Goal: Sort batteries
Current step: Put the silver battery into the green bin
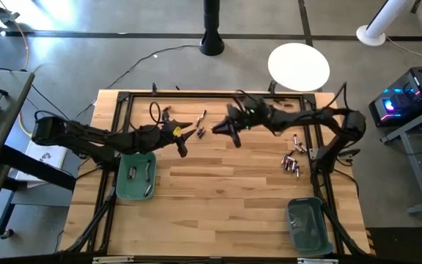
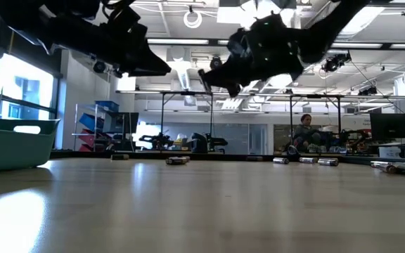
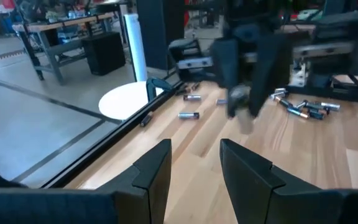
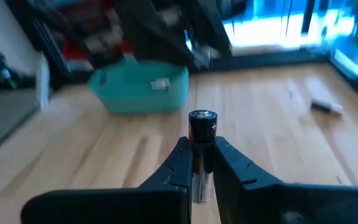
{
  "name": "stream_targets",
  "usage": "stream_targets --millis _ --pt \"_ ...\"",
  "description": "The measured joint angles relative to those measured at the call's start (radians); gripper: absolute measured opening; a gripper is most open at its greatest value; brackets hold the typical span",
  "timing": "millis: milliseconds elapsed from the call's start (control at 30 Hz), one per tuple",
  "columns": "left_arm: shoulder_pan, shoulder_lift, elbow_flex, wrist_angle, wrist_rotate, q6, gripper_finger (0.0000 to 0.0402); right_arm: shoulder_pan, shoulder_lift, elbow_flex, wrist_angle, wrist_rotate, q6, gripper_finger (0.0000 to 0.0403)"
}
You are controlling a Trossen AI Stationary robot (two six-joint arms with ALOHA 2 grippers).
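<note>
At the left of the table, a teal bin sits just below the left arm and already holds a few batteries. The left gripper hangs above the wood beside it, its fingers parted with nothing between them. Near the back edge, a few loose batteries lie between the two arms.

Towards the middle, the right gripper is raised off the table and clenched on a dark battery, which stands upright between its fingers. Further right, a cluster of batteries rests close to the right arm's base, and a second teal bin stands at the front right corner.

The step in hand looks like carrying a picked battery to the left gripper for a handover. The next move probably calls for bringing the two grippers together over the middle of the table, closing the left one on the battery and opening the right one to let it go.
</note>
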Motion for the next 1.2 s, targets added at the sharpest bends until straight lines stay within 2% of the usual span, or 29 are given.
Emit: stream_targets --millis 167,300,400,533,767,933,1033,1200 --pt "0.014 0.031 0.000 0.068 0.025 -0.015 0.0129 0.042 0.034 -0.226 0.459 0.116 0.170 0.0019" --pt "0.102 0.053 -0.043 0.196 0.200 -0.055 0.0129 0.066 0.066 -0.278 0.676 0.175 0.204 0.0019" --pt "0.194 0.080 -0.112 0.337 0.327 -0.125 0.0129 0.082 0.094 -0.264 0.698 0.157 0.204 0.0019" --pt "0.250 0.123 -0.163 0.498 0.420 -0.173 0.0130 0.087 0.133 -0.203 0.749 0.106 0.206 0.0019" --pt "0.257 0.198 -0.144 0.534 0.422 -0.224 0.0130 0.092 0.240 -0.070 0.768 0.060 0.230 0.0019" --pt "0.257 0.251 -0.138 0.548 0.470 -0.201 0.0134 0.085 0.254 -0.026 0.765 0.054 0.230 0.0019" --pt "0.256 0.272 -0.138 0.564 0.478 -0.200 0.0152 0.084 0.252 -0.016 0.766 0.054 0.232 0.0019" --pt "0.255 0.290 -0.138 0.600 0.478 -0.189 0.0205 0.084 0.252 -0.012 0.725 0.080 0.229 0.0019"
